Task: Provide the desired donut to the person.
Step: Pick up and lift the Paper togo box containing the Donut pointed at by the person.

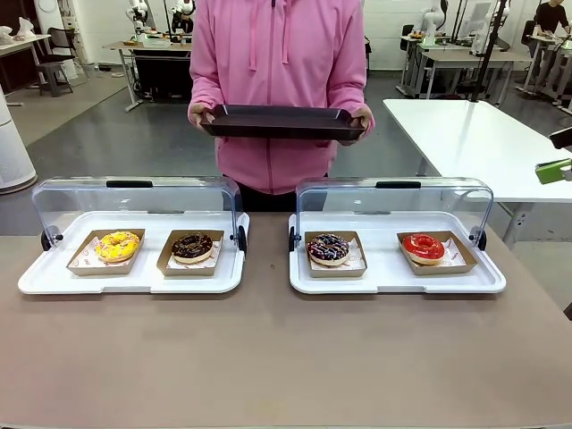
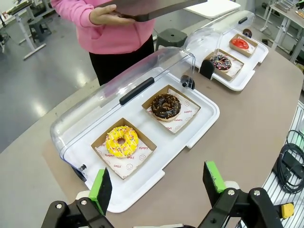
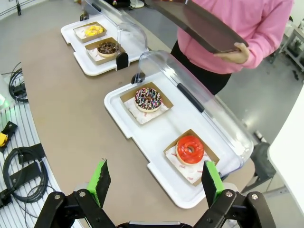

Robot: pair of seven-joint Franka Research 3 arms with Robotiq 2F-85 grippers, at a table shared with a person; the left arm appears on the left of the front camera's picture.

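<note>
The paper liner (image 2: pixel 108 154) under the yellow donut (image 2: pixel 121 141) read "YUMMY" and "SMILE", clear lid (image 2: pixel 114 76) raised behind, while the left gripper (image 2: pixel 156 178) and right gripper (image 3: pixel 155 173) both gaped wide, empty

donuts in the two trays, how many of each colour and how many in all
yellow donut: 1
chocolate donut: 1
dark sprinkled donut: 1
red donut: 1
total: 4

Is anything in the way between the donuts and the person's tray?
Yes. The open clear lids stand up behind the donuts, between them and the person's dark tray. Nothing visible blocks the left end effector or right end effector.
</note>
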